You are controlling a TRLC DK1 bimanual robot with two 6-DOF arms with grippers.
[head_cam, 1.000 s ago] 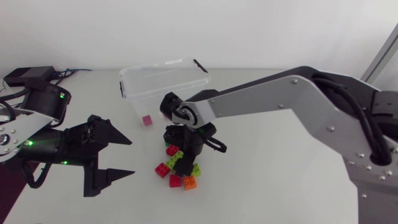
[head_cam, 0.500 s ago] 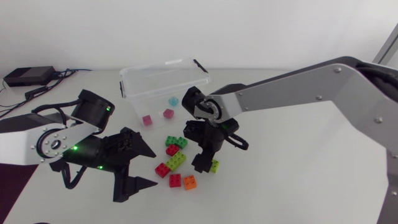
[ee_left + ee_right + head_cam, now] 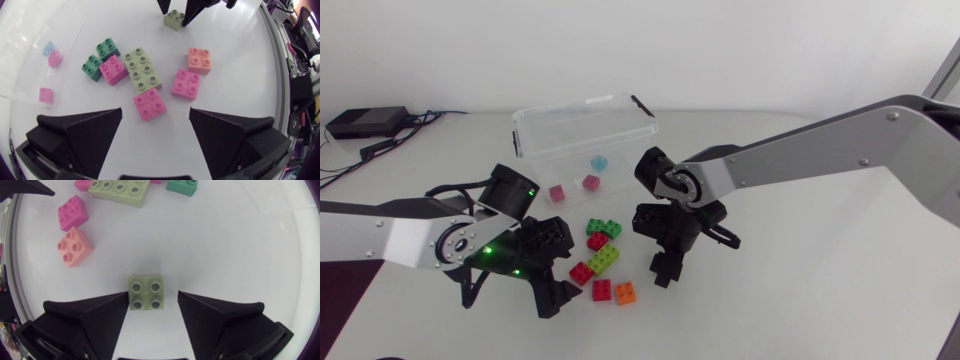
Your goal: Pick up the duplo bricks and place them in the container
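Several duplo bricks lie on the white table: two green ones (image 3: pixel 605 229), a long lime one (image 3: pixel 603 258), three red ones (image 3: pixel 603 290) and an orange one (image 3: pixel 626 293). My left gripper (image 3: pixel 552 275) stands open just left of the pile; in its wrist view the nearest red brick (image 3: pixel 149 105) lies just ahead of its fingers (image 3: pixel 80 135). My right gripper (image 3: pixel 665 262) is open to the right of the pile. A small lime brick (image 3: pixel 146 292) sits on the table between its fingers (image 3: pixel 215 315). The clear container (image 3: pixel 585 135) behind holds two pink bricks (image 3: pixel 557 193) and a light blue one (image 3: pixel 601 161).
A black box (image 3: pixel 364 122) with cables lies at the far left corner of the table. Bare table spreads in front of the pile and to the right of my right arm.
My left arm has swung right, up to the pile. My right gripper has moved right, off the pile, and the small lime brick now lies apart from the others.
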